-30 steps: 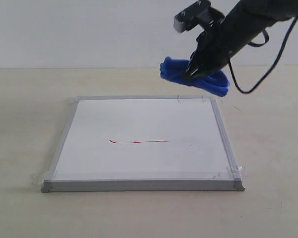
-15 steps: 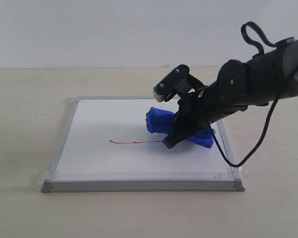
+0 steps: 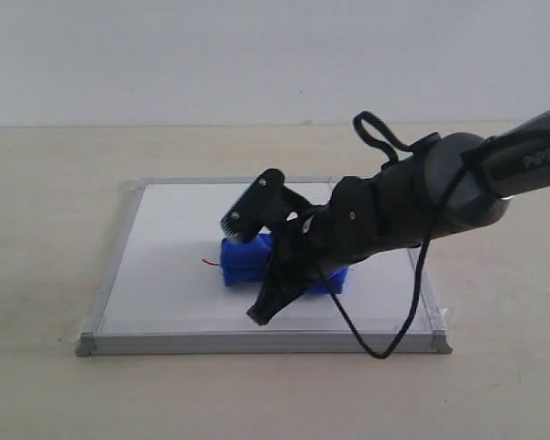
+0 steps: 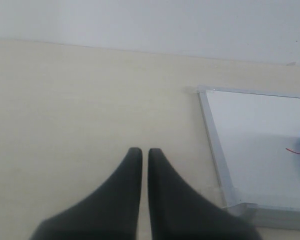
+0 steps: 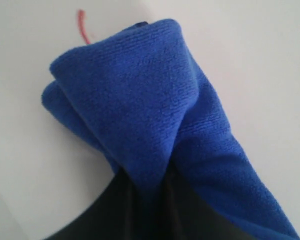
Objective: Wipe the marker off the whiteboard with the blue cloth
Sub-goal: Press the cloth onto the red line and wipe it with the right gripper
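Observation:
The whiteboard (image 3: 174, 275) lies flat on the table, grey frame all round. My right gripper (image 3: 273, 298) is shut on the blue cloth (image 3: 243, 261) and presses it down on the board's middle. Only a short left end of the red marker line (image 3: 209, 263) shows beside the cloth; the rest is under the cloth or gone. In the right wrist view the blue cloth (image 5: 140, 100) fills the frame, with the red line's end beyond it. My left gripper (image 4: 145, 152) is shut and holds nothing, hovering over the table left of the whiteboard (image 4: 260, 135).
The beige table (image 3: 37, 229) surrounds the board, with a pale wall behind it. A black cable (image 3: 412, 302) loops from the right arm over the board's right front corner.
My right gripper has dragged the blue cloth leftward and forward along the red line, covering most of it. One second ago the cloth hung in the air behind the board.

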`<state>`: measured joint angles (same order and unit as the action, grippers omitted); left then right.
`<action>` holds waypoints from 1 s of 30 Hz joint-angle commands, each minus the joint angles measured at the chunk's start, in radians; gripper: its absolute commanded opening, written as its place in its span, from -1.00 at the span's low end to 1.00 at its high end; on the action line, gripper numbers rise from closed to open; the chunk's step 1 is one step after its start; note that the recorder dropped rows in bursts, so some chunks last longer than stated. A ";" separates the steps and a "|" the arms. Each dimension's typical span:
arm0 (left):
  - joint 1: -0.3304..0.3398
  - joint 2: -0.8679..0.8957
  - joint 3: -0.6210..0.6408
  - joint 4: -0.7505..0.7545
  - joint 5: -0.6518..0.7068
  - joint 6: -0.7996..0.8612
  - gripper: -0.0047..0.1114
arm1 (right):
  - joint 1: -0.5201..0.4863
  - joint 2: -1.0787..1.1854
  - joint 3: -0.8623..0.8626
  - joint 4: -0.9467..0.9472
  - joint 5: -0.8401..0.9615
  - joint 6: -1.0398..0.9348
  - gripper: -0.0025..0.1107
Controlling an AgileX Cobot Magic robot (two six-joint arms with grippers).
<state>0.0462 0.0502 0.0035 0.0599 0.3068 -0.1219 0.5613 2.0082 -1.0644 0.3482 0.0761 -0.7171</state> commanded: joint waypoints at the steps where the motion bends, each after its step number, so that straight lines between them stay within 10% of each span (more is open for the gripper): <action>1: 0.001 -0.004 -0.003 -0.007 -0.003 0.004 -0.84 | 0.057 0.026 -0.016 0.009 0.072 -0.020 -0.96; 12: 0.001 -0.004 -0.003 -0.007 -0.003 0.004 -0.84 | -0.163 0.136 -0.226 0.009 0.134 0.055 -0.96; 21: 0.001 -0.004 -0.003 -0.007 -0.003 0.004 -0.84 | 0.088 0.115 -0.238 0.010 0.519 -0.028 -0.96; 30: 0.001 -0.004 -0.003 -0.007 -0.003 0.004 -0.84 | -0.098 0.122 -0.243 -0.049 0.253 0.063 -0.96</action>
<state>0.0462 0.0502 0.0035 0.0599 0.3068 -0.1219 0.5513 2.1000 -1.3217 0.3445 0.3891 -0.6855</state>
